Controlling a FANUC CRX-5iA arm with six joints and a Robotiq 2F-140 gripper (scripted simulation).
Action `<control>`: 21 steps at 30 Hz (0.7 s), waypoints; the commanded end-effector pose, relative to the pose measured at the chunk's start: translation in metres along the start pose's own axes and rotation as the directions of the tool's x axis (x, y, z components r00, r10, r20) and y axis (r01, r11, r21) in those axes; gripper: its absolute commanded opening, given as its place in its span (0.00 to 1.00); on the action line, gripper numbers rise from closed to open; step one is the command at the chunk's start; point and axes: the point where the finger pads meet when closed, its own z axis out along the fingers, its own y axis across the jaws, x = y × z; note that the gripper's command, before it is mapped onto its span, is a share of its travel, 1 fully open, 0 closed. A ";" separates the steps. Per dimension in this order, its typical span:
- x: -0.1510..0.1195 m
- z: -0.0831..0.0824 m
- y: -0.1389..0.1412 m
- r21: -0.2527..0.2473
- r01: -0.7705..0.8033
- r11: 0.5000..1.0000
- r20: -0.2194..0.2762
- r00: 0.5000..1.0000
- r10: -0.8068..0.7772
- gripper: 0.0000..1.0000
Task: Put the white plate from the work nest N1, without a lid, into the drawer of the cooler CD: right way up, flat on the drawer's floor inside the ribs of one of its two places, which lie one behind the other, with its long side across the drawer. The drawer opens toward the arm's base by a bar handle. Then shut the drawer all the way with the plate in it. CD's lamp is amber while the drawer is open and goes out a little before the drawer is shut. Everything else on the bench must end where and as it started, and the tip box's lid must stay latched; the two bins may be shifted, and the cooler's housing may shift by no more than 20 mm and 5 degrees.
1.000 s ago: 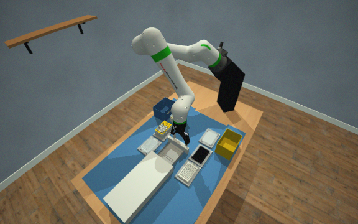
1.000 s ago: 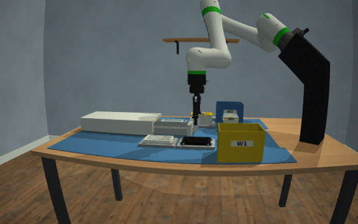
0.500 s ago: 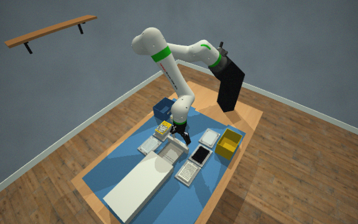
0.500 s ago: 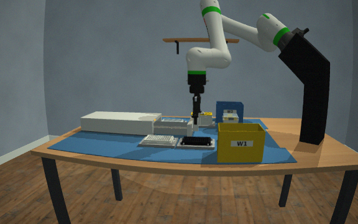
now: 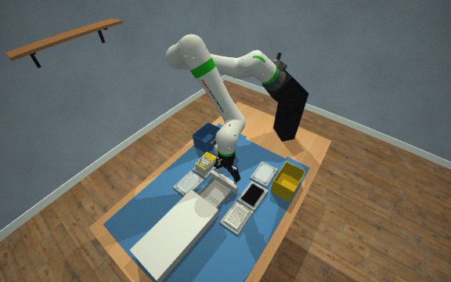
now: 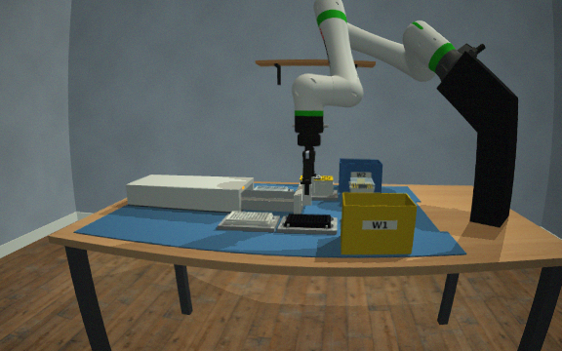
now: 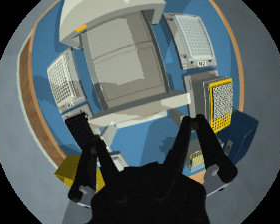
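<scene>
The cooler CD (image 5: 174, 235) is a long white box; its drawer (image 5: 215, 193) stands pulled out toward the arm's base, and its floor looks empty. An amber lamp (image 7: 80, 27) glows on the housing's corner. My gripper (image 5: 229, 175) is open, with its fingers on the arm's-base side of the drawer's bar handle (image 7: 140, 116), at its height. A white well plate without a lid (image 5: 236, 217) lies in a nest on the right of the cooler; it also shows in the front view (image 6: 249, 219) and the wrist view (image 7: 63, 83). I cannot read the nest labels other than N2.
A black plate (image 5: 253, 194) and a lidded plate (image 5: 264, 173) lie beside the white one, then the yellow bin W1 (image 5: 287, 180). Left of the drawer are another plate (image 5: 188, 182), the yellow tip box (image 5: 205, 160) and the blue bin (image 5: 206, 137).
</scene>
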 end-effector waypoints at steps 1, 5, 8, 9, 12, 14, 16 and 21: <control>0.000 -0.003 0.000 0.000 0.000 1.000 0.000 1.000 0.000 0.87; 0.000 -0.008 0.000 0.000 0.000 1.000 0.000 1.000 0.000 0.87; 0.000 -0.012 0.000 0.000 0.000 1.000 0.000 1.000 0.000 0.87; 0.000 -0.014 0.000 0.000 0.000 1.000 0.000 1.000 0.000 0.87; 0.000 -0.016 0.000 0.000 0.000 1.000 0.000 1.000 0.000 0.87; 0.000 -0.018 0.000 0.000 0.000 1.000 0.000 1.000 0.000 0.87; 0.000 -0.020 0.000 0.000 0.000 1.000 0.000 1.000 0.000 0.87; 0.000 -0.027 0.000 0.000 0.000 1.000 0.000 1.000 0.000 0.87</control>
